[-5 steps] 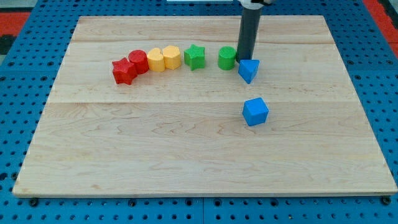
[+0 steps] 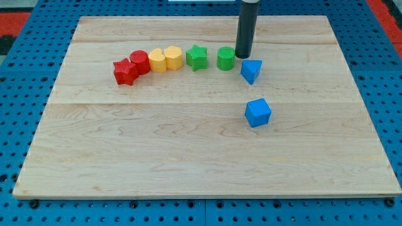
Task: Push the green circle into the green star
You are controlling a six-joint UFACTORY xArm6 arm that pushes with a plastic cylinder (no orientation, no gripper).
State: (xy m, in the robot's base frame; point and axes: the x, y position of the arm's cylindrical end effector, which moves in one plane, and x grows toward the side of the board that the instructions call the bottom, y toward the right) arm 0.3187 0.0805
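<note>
The green circle (image 2: pixel 226 58) sits on the wooden board in the upper middle of the view. The green star (image 2: pixel 196 57) lies a short gap to its left, apart from it. My tip (image 2: pixel 243 56) stands right against the green circle's right side, just above and left of a blue triangular block (image 2: pixel 251 70).
Left of the star runs a row: a yellow hexagon (image 2: pixel 173 58), a yellow heart (image 2: pixel 157 60), a red cylinder (image 2: pixel 139 62) and a red star (image 2: pixel 125 72). A blue cube (image 2: pixel 257 112) lies below the blue triangular block. The board (image 2: pixel 201 157) ends near the view's edges.
My tip has moved a little to the left, and the green circle has slid slightly left toward the green star. The other blocks have not moved.
</note>
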